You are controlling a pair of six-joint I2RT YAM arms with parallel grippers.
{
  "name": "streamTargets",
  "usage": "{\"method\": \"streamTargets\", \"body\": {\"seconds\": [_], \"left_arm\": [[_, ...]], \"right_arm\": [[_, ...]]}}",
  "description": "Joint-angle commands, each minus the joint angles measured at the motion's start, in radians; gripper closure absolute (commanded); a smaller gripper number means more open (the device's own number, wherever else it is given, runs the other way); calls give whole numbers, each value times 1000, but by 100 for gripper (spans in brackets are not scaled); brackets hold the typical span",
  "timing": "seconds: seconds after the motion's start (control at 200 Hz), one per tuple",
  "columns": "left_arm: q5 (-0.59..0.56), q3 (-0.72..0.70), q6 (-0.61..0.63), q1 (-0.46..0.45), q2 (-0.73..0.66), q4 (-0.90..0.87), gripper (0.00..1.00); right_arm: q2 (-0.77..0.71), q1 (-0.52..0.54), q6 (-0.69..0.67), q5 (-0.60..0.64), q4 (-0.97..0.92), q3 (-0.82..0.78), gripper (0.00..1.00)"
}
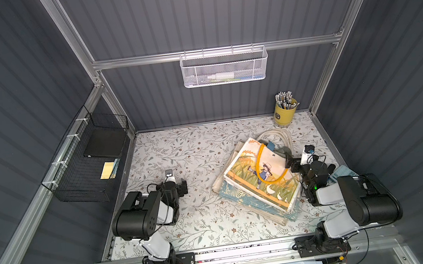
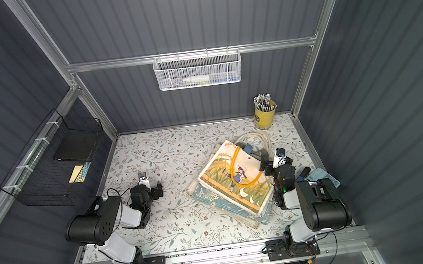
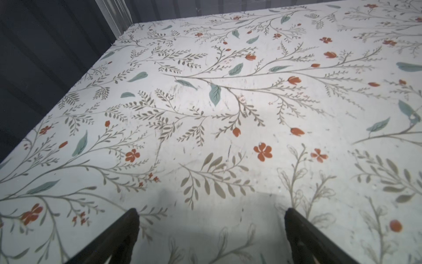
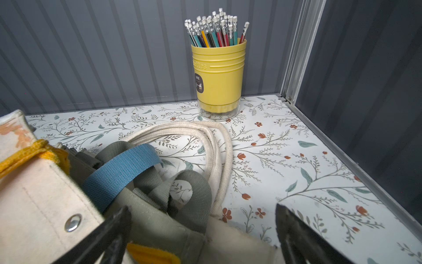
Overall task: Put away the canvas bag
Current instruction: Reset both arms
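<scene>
My right gripper (image 4: pixel 203 209) stands with jaws wide apart and empty, above the handle end of the cream canvas bag printed with a girl, yellow handles (image 1: pixel 261 175). The bag lies flat on a stack of folded bags (image 1: pixel 235 196) near the floral bench's (image 1: pixel 180 152) right edge. My left gripper (image 3: pixel 211 211), also spread and empty, hovers near the left edge, with broad bench between us. A yellow ribbed pencil cup (image 1: pixel 285 114) stands in the far right corner.

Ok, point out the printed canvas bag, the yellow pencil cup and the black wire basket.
printed canvas bag (image 1: pixel 242 171): in a top view, front panel.
yellow pencil cup (image 4: pixel 221 86): right wrist view, side wall.
black wire basket (image 1: pixel 81 185): in a top view, bare mesh floor.
</scene>
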Motion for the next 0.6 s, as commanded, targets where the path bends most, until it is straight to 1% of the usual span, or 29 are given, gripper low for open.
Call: {"method": "streamTargets", "body": {"seconds": [0.0,0.05,0.1,0.15,0.2,0.25,0.595], "left_arm": [[8,30,-16,11,22,-37,0],[17,41,-28,16,5,-100,0],[15,36,-24,18,17,-60,0],[18,40,-29,18,7,-95,0],[16,37,-25,19,15,-70,0],[17,40,-28,19,9,-91,0],[22,47,-29,22,12,-95,0]], "right_arm": [[-6,4,-1,4,-15,19,1],[-7,3,-1,4,-16,19,1],[-7,4,0,4,-15,19,1],[-8,3,0,4,-16,19,1],[-6,3,-1,3,-16,20,1],[-6,4,0,3,-16,20,1],[0,-5,3,-13,-37,34,1]]}}
